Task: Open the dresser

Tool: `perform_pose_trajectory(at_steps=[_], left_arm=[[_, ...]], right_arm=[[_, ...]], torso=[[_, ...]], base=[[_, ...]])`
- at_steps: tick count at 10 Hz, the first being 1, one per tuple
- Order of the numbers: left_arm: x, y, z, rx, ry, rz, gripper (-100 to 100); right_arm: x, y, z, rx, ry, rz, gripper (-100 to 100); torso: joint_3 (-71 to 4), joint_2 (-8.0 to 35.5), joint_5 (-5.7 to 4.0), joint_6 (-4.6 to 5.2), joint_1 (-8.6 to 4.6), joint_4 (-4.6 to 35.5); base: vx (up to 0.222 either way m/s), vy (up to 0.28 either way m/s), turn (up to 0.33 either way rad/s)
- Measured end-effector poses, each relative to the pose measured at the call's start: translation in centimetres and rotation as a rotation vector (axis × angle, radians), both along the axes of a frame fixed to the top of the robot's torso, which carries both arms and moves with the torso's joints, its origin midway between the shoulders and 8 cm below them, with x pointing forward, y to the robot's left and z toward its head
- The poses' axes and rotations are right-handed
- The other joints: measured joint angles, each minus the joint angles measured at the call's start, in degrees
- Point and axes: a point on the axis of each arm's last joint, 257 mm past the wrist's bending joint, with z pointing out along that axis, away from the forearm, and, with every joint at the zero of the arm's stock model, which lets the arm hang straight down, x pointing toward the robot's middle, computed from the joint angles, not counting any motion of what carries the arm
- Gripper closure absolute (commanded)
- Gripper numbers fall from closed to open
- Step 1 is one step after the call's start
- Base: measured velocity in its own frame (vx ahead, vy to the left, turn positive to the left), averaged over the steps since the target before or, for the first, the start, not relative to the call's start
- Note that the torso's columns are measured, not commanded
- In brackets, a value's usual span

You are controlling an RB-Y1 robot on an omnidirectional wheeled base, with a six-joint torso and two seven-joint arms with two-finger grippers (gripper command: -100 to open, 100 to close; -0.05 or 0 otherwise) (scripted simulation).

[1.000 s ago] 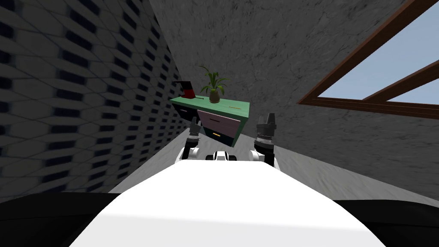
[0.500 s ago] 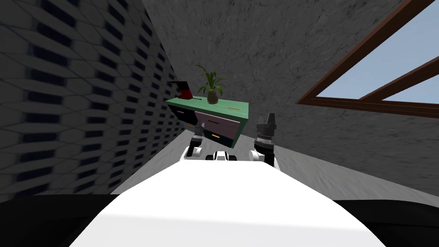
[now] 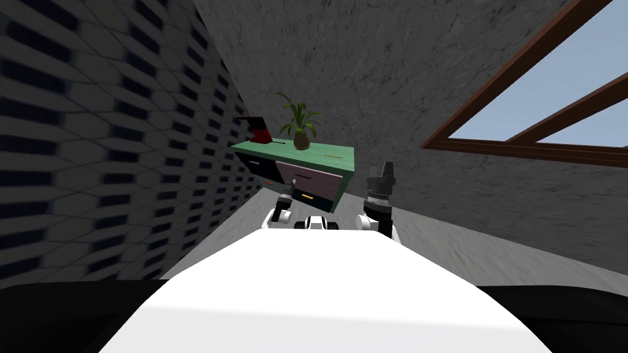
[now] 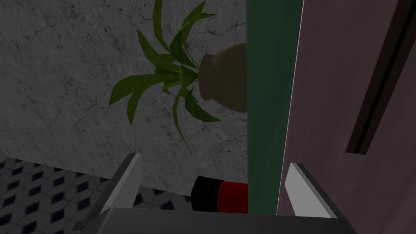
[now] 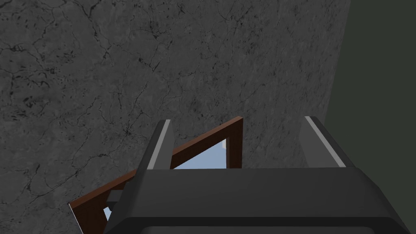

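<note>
The left jaws stand released, fingers point(image 4: 302, 191) spread near the dresser point(image 3: 316, 176). Its green surface edge point(image 4: 270, 101) runs between them, and the pink drawer front point(image 4: 333, 122) lies past one finger. The dark handle point(image 4: 375, 89) lies farther off to that side; shift across to straddle it before clamping. The right jaws, released, idle well apart.

A leafy green plant point(image 3: 298, 119) is sitting in a brownish pot point(image 3: 301, 141), its long blades drooping in front of a cracked grey wall point(image 3: 368, 73). A red and black object point(image 3: 260, 131) is standing near the pot, on the side toward a wall point(image 3: 92, 153) that is showing dark and pale hexagon tiles. A brown-framed window point(image 3: 552, 116) is showing blue sky on the right. A grey floor point(image 3: 490, 245) is running between the walls.
</note>
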Motion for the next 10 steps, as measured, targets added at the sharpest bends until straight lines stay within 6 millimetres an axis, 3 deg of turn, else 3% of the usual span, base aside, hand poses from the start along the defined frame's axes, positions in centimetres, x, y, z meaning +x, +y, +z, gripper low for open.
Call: perform_pose_trajectory(at_steps=[10], left_arm=[[1.9,-3.0,-10.1,0.105,0.223,-0.052,-100]], right_arm=[[0.0,0.0,0.0,0.0,0.0,0.0,0]], torso=[[0.03,0.05,-0.01,0.0,-0.02,0.02]], base=[[0.067,0.016,-0.066]])
